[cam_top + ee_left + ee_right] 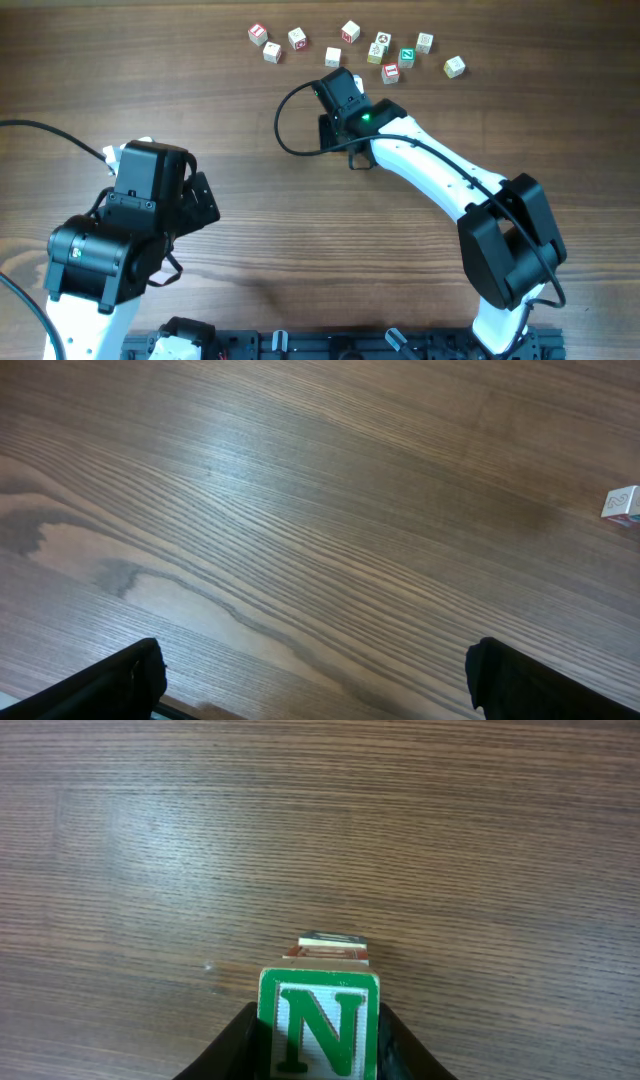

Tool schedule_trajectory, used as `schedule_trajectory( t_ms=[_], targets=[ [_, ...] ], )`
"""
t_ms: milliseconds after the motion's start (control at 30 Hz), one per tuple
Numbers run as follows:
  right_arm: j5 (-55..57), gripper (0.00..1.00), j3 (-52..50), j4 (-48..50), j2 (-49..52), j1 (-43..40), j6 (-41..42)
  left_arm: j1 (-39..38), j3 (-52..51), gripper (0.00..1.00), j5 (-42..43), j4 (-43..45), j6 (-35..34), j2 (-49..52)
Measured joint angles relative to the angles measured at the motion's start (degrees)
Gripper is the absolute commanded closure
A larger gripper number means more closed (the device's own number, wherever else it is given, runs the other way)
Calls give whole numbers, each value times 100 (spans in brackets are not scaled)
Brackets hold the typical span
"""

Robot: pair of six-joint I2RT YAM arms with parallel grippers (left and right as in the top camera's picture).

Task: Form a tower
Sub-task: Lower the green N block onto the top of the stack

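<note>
Here the right pincer (pixel 320 1055) clamps the green N cube (pixel 318 1020) over the tower (pixel 328 948) (lower cubes barely showing) near the loose cubes (pixel 349 31), while the left pincer (pixel 318 685) gapes wide, well apart from them.

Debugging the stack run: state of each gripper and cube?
Left gripper: open, empty.
Right gripper: shut on N cube.
Lower cubes: beneath N cube, mostly hidden.
N cube: gripped; contact with Lower cubes unclear.
Loose letter cubes: scattered, ungripped.
</note>
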Motion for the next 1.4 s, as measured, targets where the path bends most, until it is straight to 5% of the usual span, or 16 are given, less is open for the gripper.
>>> schedule_trajectory(
  t_ms=[267,667,1300,1400],
  targets=[
    [-2,89,0,15,-4,0,0,0,0,0,0,0,0,0],
    [-2,66,0,13,-4,0,0,0,0,0,0,0,0,0],
    [-9,65,0,-26,-11,0,-179,0,0,0,0,0,0,0],
    [-28,58,0,-33,-11,0,-216,0,0,0,0,0,0,0]
  ],
)
